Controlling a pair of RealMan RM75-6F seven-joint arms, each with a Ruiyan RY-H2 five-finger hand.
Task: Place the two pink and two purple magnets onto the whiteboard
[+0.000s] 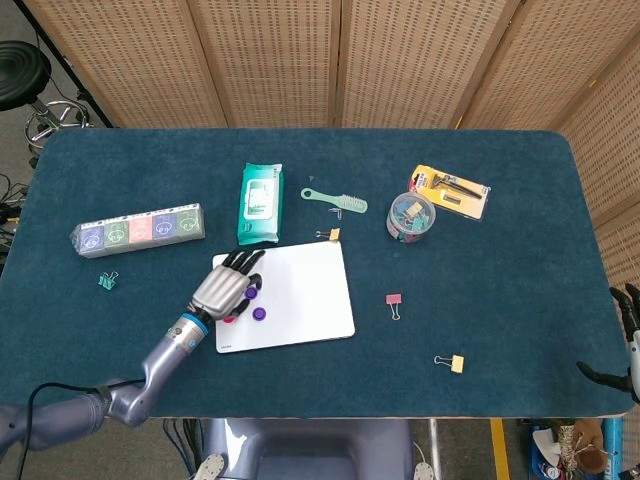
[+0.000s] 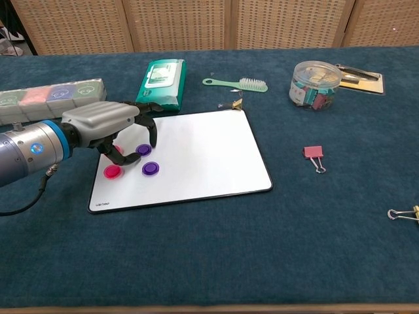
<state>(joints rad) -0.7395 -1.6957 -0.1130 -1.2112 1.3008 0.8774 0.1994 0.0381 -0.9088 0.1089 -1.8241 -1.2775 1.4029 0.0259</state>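
The left hand [image 2: 108,124] hangs over the left part of the whiteboard [image 2: 196,154], palm down, its dark fingers [image 2: 152,131] curled toward the board. The fingertips reach down around a purple magnet [image 2: 143,150]; the pictures do not make clear whether they pinch it or merely touch it, so I cannot tell if the hand has hold of it. A second purple magnet [image 2: 150,168] lies flat on the board just in front of the hand, apart from the fingers. A pink magnet [image 2: 112,172] lies on the board near its left edge, below the palm. Another pink magnet [image 2: 118,150] shows only as a sliver under the hand, also on the board. The silver forearm with its blue ring runs off to the left.

The right hand [image 1: 628,345] shows only at the far right edge of the head view, well away from the board, off the table's corner; too little of it shows to tell how its fingers stand.

The whiteboard lies on the blue table [image 2: 262,242]. Just behind its far left corner lies a green pack of wipes [image 2: 162,82], and further left a long box [image 2: 46,98] of coloured packets. Behind the board's far right corner sits a small binder clip [image 2: 232,104], and beyond that a green brush [image 2: 237,83]. To the right stand a clear tub of clips [image 2: 314,84] and a yellow card pack [image 2: 359,75]. A pink clip [image 2: 313,154] lies right of the board, and a yellow clip [image 2: 406,213] near the right edge.
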